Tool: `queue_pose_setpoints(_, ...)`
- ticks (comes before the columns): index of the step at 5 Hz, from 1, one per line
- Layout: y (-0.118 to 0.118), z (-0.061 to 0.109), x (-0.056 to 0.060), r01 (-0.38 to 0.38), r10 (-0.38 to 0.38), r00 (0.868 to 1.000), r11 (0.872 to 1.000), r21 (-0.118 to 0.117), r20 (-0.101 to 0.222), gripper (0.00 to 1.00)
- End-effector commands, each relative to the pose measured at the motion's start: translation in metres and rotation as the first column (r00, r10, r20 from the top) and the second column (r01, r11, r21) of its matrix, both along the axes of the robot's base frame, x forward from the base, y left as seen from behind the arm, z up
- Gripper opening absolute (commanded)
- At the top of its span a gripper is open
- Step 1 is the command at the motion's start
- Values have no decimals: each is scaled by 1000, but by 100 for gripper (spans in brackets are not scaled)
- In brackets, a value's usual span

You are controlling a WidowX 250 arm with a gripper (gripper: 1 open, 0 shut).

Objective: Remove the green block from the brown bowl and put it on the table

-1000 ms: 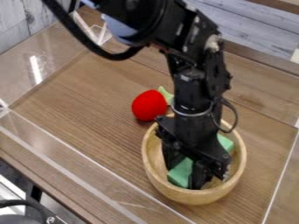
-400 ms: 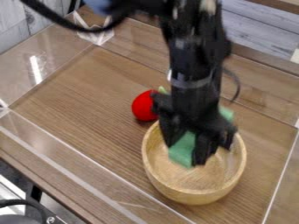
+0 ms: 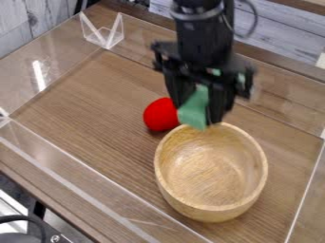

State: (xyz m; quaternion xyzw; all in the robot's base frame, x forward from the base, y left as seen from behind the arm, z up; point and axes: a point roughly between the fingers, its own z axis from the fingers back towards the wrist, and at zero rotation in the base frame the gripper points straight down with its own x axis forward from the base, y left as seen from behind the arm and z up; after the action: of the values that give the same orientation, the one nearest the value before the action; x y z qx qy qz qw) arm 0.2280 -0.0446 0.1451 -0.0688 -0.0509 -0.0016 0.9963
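Observation:
The green block [image 3: 195, 110], flat and mint-green, hangs in the air above the far rim of the brown bowl [image 3: 211, 173], pinched between the black fingers of my gripper [image 3: 200, 104], which points straight down. The gripper is shut on the block. The light wooden bowl sits on the table [image 3: 89, 104] at the front right, and its inside shows nothing in it. The block's upper end is hidden by the fingers.
A red strawberry toy [image 3: 160, 115] lies on the table just left of the bowl's far rim, under and left of the gripper. Clear acrylic walls [image 3: 45, 57] run along the table's edges. A clear stand [image 3: 102, 30] sits at the far left.
The gripper has risen out of the bowl with the green block in it, moving up and slightly away. The bowl and the strawberry toy have stayed put.

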Motion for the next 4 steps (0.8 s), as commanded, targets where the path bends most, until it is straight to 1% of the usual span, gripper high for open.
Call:
queue_pose_setpoints(1,8,18,5,-55,56,996,998,-18,67,0)
queue_pose_setpoints(2,14,27,10,-71,73,994,997,-29,78,0)
queue_pose_setpoints(3,17,34,13,-77,80,993,997,-32,85,0)
queue_pose_setpoints(4,23,40,10,-93,96,992,995,-32,87,0)
